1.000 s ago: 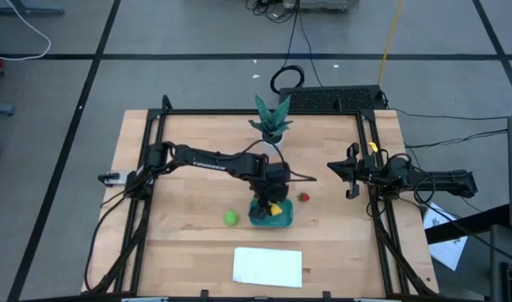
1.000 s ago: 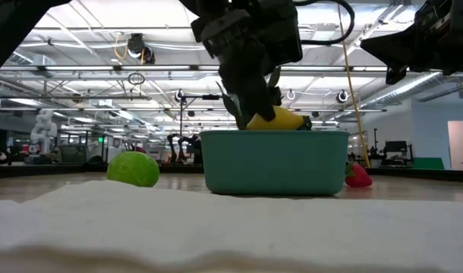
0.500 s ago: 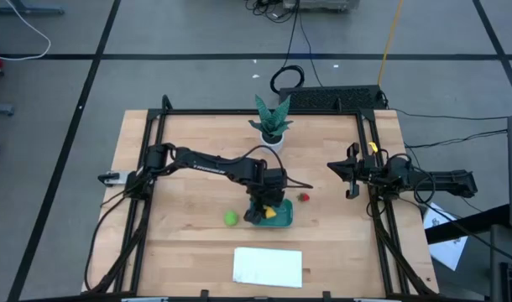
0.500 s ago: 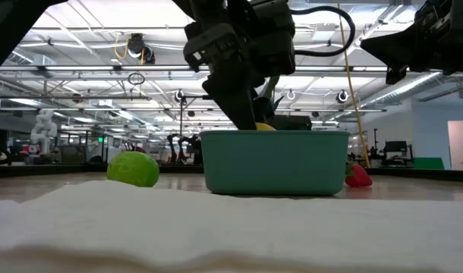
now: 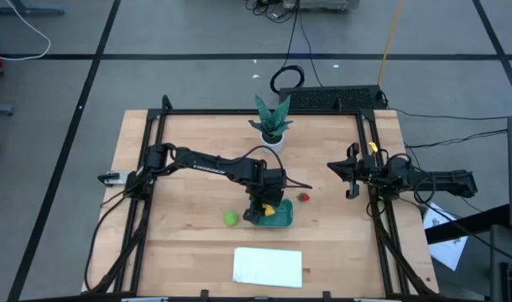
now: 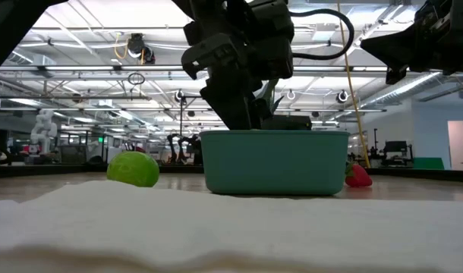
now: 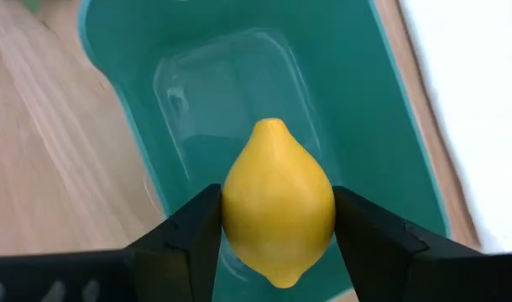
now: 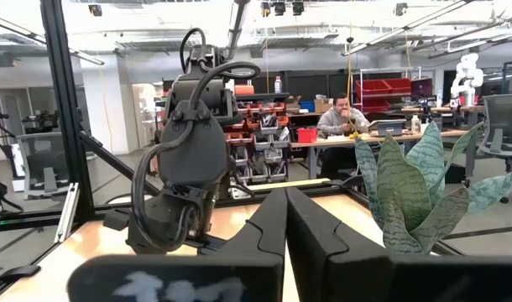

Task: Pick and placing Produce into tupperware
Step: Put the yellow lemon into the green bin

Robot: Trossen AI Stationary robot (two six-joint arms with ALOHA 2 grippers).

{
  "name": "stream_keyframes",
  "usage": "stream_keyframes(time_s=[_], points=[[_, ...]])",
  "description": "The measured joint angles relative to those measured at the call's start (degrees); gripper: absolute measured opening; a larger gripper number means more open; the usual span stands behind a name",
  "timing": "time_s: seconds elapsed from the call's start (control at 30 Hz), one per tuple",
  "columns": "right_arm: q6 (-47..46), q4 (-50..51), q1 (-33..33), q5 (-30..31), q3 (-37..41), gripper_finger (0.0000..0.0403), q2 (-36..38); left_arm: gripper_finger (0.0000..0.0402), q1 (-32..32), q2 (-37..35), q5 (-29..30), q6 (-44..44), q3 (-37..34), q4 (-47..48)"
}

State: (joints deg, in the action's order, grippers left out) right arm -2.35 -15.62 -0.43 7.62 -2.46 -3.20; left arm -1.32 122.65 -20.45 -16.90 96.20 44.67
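Clamped on the yellow fruit [image 7: 278, 200], the left gripper [image 7: 278, 220] holds it low inside the teal tub [image 7: 390, 126], just above its floor. Either side of the tub [image 6: 275, 161] on the wooden table [image 5: 189, 235], the lime green fruit [image 6: 133, 168] and the small red fruit [image 6: 358, 176] lie near it. Farther off, the right gripper [image 8: 286, 220] waits by the table's right edge, fingers pressed together on nothing.

The high view looks straight down on the whole table [image 5: 155, 168], the low view sits at tabletop level close in front of the tupperware [image 6: 275, 161], which the left wrist view sees from just above, while the right wrist view faces across the table.
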Motion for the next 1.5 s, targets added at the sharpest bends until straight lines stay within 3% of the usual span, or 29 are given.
stream_keyframes(time_s=[0.3,1.5], points=[[0.0,0.0,0.0,0.0,0.0,0.0,0.0,0.0195,-1.1,0.0,4.0,-2.8,0.0,0.1],[0.0,-0.5,0.0,0.0,0.0,0.0,0.0,0.0195,-1.3,0.1,4.3,-3.8,-4.1,-3.0]])
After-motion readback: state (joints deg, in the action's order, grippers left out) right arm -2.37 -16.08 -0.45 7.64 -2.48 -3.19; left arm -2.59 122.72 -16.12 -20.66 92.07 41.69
